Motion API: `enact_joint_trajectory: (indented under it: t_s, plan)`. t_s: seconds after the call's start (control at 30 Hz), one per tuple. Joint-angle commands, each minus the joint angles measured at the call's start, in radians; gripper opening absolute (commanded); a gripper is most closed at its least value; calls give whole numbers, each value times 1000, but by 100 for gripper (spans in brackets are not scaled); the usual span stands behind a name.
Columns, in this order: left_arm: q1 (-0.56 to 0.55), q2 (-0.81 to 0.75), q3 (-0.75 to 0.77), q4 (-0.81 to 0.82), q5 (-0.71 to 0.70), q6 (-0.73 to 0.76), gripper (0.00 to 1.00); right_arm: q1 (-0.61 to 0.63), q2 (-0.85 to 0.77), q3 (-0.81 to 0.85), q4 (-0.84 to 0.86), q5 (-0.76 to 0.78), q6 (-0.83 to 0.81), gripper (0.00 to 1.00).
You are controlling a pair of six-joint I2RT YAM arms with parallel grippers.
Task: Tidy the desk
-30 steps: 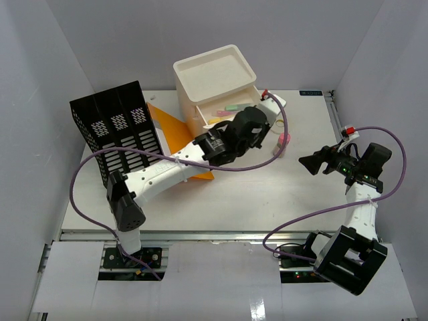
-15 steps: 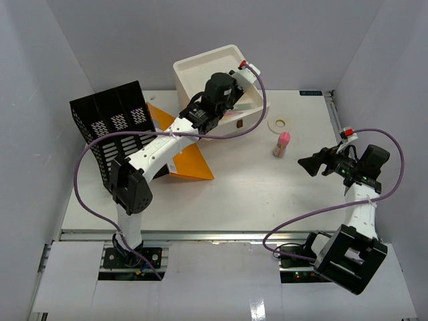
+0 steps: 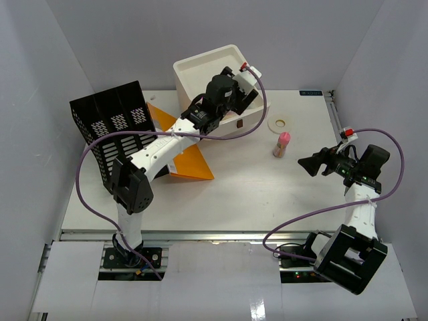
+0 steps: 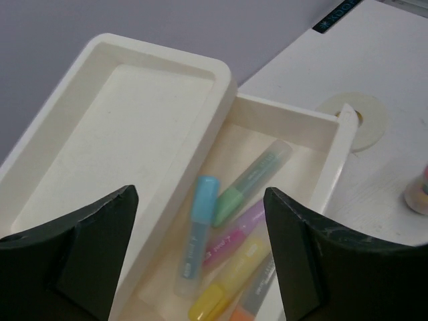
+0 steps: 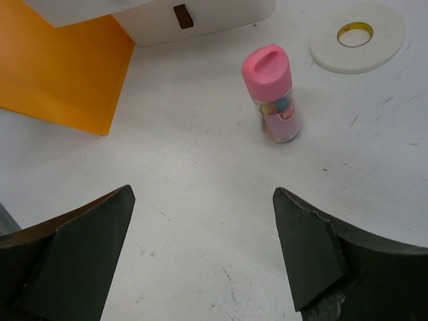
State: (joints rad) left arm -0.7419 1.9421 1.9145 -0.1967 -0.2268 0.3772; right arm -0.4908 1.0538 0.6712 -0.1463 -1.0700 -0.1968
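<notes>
hovering above glossy cylindrical markers (image 4: 251, 177), left pincer (image 4: 199, 194) spread; right pincer (image 5: 202, 192) spread over scuffed white desk (image 5: 200, 261)

Bright, even overhead light; soft shadows on the desk (image 3: 267, 194); wrist views slightly soft.

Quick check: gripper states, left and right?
Left gripper: open, empty, above the open drawer.
Right gripper: open, empty, above the desk.

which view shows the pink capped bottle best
The right wrist view: the pink-capped bottle stands whole and close, coloured contents visible through its clear body. The top external view shows it small, near the tape roll. The left wrist view catches only its edge at the frame's right.
</notes>
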Motion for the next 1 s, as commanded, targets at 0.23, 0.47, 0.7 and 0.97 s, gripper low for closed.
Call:
enact_joint_trajectory:
  t_s: [0.23, 0.47, 0.7, 0.97]
  plan:
    - [-10, -152, -166, -143, 684, -354, 58, -5, -15, 17, -134, -240, -309, 88]
    - [-22, -89, -236, -143, 459, -282, 46, -5, -14, 13, -132, -225, -320, 86]
    - [-22, 36, -130, -135, 114, -126, 60, -5, -6, 9, -128, -218, -314, 86]
    - [-15, 161, 62, -86, -181, -15, 92, -5, -5, 8, -120, -221, -304, 86]
